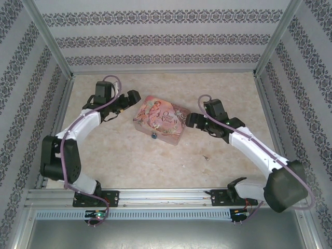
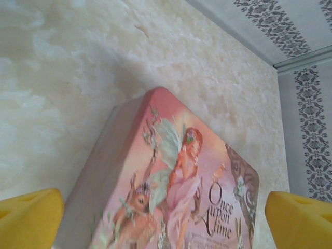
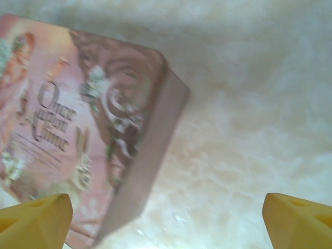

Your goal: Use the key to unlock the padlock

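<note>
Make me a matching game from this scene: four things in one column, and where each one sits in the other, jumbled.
Things:
1. pink box
2. padlock
3. left end effector
4. right end effector

Places:
A. by the box's right end
B. on the box's near side wall
C. middle of the table
D. by the box's left end

Pairs: 1-C, 2-B, 3-D, 4-A

- Box [image 1: 160, 120]: smooth lid printed in pink, with a soft sheen.
- Surface [image 1: 129, 161]: pale and mottled like stone, matt.
- Fingers [image 2: 31, 220]: yellow, smooth, matt, plastic-looking.
- Frame rails [image 1: 155, 196]: silvery metal, dull shine.
</note>
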You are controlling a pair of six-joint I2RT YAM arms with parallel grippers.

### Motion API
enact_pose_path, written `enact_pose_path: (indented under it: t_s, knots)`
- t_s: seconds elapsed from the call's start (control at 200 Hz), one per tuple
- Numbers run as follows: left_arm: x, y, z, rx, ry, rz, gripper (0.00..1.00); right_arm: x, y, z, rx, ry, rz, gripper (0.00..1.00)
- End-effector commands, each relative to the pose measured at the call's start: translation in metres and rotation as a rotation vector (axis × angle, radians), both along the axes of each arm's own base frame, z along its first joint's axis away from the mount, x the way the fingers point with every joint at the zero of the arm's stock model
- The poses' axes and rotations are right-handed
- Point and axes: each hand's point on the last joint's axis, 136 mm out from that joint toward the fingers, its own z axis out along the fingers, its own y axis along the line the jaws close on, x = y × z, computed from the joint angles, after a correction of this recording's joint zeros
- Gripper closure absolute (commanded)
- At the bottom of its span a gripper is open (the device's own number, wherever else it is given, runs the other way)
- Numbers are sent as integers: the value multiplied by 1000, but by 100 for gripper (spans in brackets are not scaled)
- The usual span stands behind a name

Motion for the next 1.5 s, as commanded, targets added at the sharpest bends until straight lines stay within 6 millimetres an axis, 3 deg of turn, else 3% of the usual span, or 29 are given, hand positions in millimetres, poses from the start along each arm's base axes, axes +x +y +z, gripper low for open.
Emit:
enact_pose_path:
  t_s: [0.0,0.26,0.51,0.949,1.254,1.494]
  knots:
    - [-12,8,2,-1,-57,36,1,-30,-31,-26,-56,113,-92,8]
    - [-52,24,-16,5,-58,127,1,-71,-53,-69,6,244,-245,18]
    - [-72,32,-25,28,-45,153,1,-92,-57,-97,39,320,-302,30]
    - [-71,32,-31,-4,-24,176,1,-114,-44,-120,73,461,-251,58]
    - [-69,35,-33,-10,-11,207,1,-122,-41,-129,59,535,-218,69]
    - [-70,36,-34,-5,-1,212,1,-117,-40,-129,45,534,-195,77]
